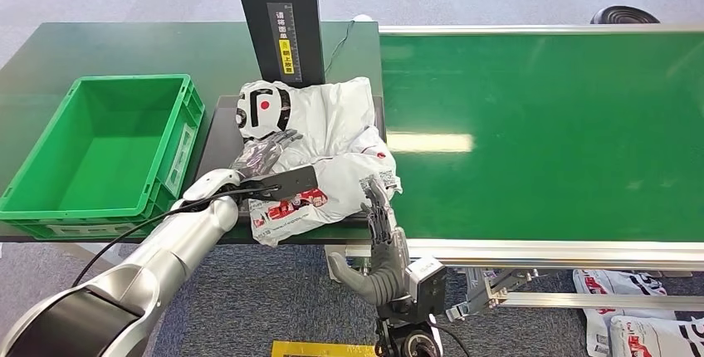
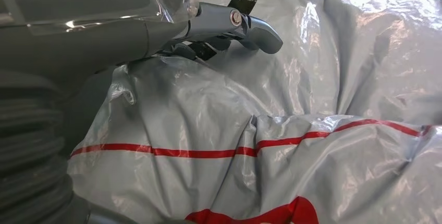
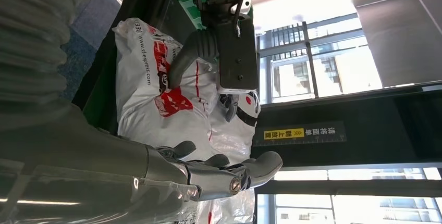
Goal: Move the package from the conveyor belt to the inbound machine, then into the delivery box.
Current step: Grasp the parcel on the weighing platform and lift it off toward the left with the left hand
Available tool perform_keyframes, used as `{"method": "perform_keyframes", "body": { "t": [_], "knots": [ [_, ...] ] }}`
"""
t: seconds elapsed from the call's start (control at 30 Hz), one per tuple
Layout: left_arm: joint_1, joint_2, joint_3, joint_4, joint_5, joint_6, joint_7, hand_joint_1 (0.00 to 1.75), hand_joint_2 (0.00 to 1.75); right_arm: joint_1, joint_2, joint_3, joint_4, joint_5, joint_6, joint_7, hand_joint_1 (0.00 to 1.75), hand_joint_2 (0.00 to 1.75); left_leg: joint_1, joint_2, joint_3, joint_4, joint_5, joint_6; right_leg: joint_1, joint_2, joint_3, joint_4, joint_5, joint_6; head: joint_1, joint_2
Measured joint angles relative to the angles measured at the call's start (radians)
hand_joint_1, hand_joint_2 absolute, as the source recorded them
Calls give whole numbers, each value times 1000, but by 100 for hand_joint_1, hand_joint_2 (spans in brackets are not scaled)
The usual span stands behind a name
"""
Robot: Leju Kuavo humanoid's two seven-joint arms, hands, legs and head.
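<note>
White plastic package (image 1: 320, 158) lies on the dark inbound machine (image 1: 217, 137) platform under its black post, so the first transfer looks done (a judgement); next comes a firm two-sided hold and a carry toward the green delivery box (image 1: 50, 197) at nine o'clock. The left hand (image 1: 264, 156) rests on the package with fingers spread, gripping nothing. The right hand (image 1: 380, 237) stands flat and unclenched against the package's five o'clock edge.

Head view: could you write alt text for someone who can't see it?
A crumpled white plastic package lies on a dark platform between an empty green plastic crate and a green conveyor belt; the left hand rests on it, the right hand at its edge.
</note>
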Motion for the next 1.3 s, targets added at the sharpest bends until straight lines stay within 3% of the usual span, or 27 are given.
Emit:
{"method": "perform_keyframes", "body": {
  "t": [0.23, 0.37, 1.07, 1.2, 1.3],
  "knots": [
    [22, 5, 27, 6, 5, 8, 7, 0, 175, -5, 0, 0, 12, -6, 0, 0, 0, 175, 0, 0, 0, 0, 0, 0, 0, 0, 0, 0, 0, 0, 0, 0],
    [28, 8, 41, 6, 5, 12, 16, 172, 175, -8, 0, 0, 15, -9, -7, 0, 0, 175, 0, 0, 0, 0, 0, 0, 0, 0, 0, 0, 0, 0, 0, 0],
    [42, 40, 116, 7, -6, 123, 24, 175, 175, -9, -8, 4, 17, -26, -40, 0, 0, 175, 0, 0, 1, 0, 0, 0, 0, 0, 0, 0, 0, 0, 0, 0],
    [47, 37, 168, 3, 51, 212, -15, 175, 175, -9, -9, 3, 16, -26, -44, 0, 0, 175, 0, 0, 1, 0, 0, 0, 0, 0, 0, 0, 0, 0, 0, 0],
    [54, 29, 249, -24, 184, 283, -114, 175, 175, -9, -9, 4, 16, -34, -55, 0, 0, 175, 0, 0, 1, 0, 0, 0, 0, 0, 0, 0, 0, 0, 0, 0]
  ]
}}
